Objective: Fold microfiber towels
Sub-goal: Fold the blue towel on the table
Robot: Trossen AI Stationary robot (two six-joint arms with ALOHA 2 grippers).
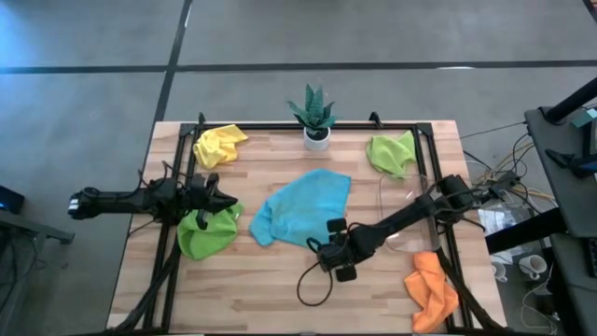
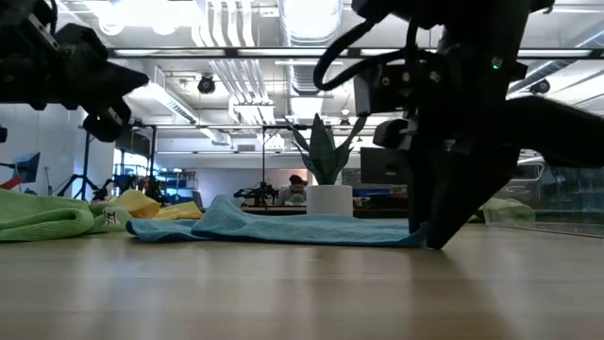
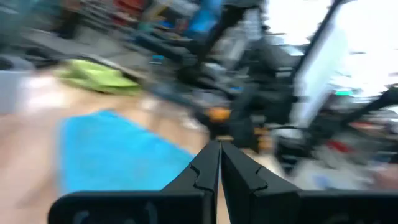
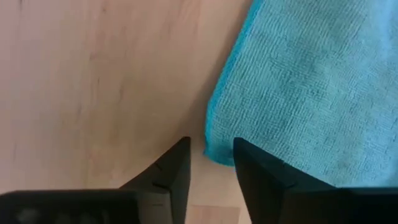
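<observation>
Blurred throughout, the left wrist view: beyond the light blue towel (image 3: 118, 152) only a lime green smear (image 3: 99, 74) and dark, unreadable shapes. Hidden in the low view behind the right arm (image 2: 467, 123), the light blue towel's near corner; contact there not discernible. Cut off by the right wrist picture's edge, most of the same towel (image 4: 311, 81). Partly covered in the high view by the left gripper (image 1: 213, 198), the lime green towel (image 1: 207, 233) just beside the blue one. Too small to read, the figure (image 2: 296, 187) behind the potted plant (image 2: 326, 161).
</observation>
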